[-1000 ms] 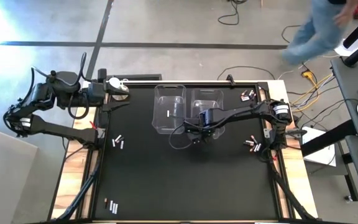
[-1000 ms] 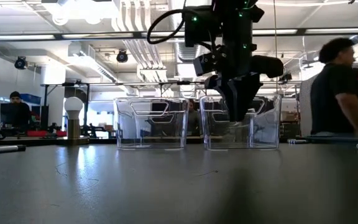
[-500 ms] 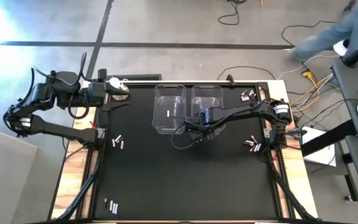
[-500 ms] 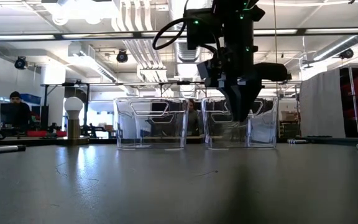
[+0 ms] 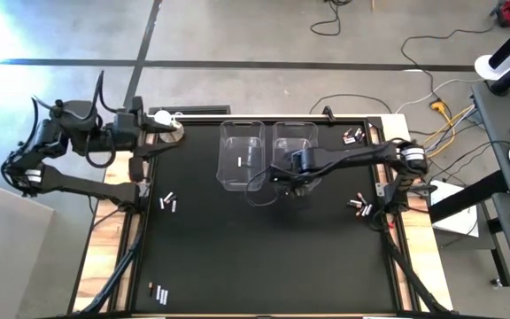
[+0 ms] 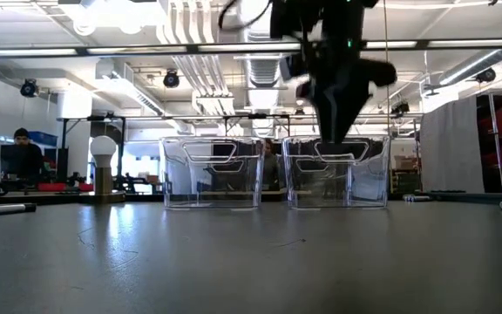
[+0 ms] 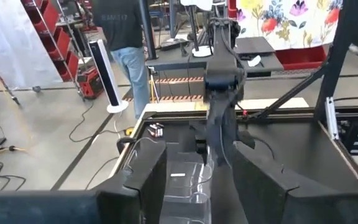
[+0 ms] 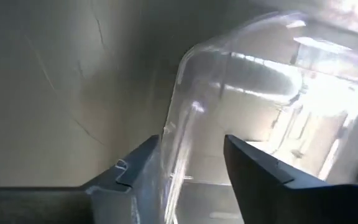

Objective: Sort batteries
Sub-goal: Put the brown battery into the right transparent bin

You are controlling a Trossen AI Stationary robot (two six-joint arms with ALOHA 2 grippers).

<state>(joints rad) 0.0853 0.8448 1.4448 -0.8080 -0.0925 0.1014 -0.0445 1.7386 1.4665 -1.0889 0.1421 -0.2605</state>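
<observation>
Right gripper [image 5: 296, 183], fingers apart and empty, above the right-hand clear plastic bin [image 5: 296, 142]; nearest loose dark red-marked batteries [image 5: 359, 206] lie at four o'clock.

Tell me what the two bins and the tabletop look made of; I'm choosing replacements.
The two bins look like clear, glossy hard plastic: the room shows through their walls and the rims catch highlights. The tabletop looks like a matte black sheet or mat, perhaps rubber or laminate; it shows faint scuffs in the low view.
</observation>
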